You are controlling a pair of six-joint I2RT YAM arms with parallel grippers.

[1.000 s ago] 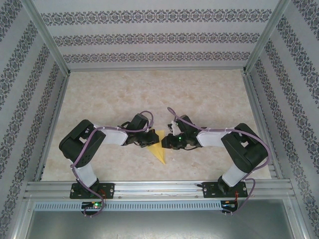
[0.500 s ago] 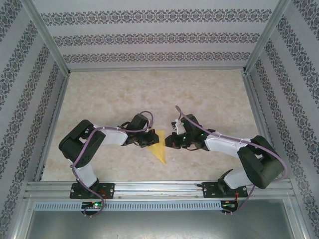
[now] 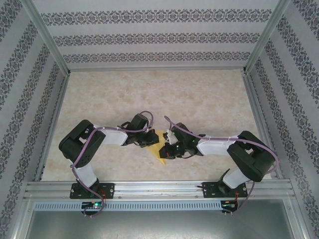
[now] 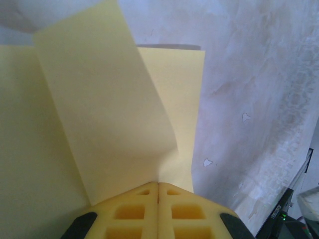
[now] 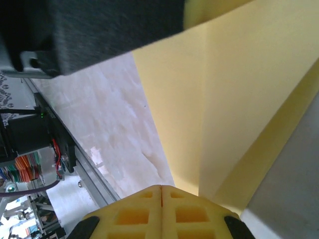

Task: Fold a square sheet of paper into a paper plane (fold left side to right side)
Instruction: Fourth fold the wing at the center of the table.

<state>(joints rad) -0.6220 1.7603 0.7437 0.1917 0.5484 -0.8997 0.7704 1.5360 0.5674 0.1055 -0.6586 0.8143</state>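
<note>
paper [image 3: 156,150] on table [image 3: 199,94], left arm [image 3: 112,134] left, right arm [image 3: 215,146] right

The pale, marbled bench [image 3: 199,94] carried a single folded, pale-yellow sheet of paper [image 3: 156,149] near the middle of its near half, its point toward the near edge and one flap lifted off the surface.

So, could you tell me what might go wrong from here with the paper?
Both the left gripper and right gripper are shut right at the yellow paper, so pulling apart might tear it. The raised flap looks uncreased and may spring back. The paper could also slide on the smooth table.
</note>
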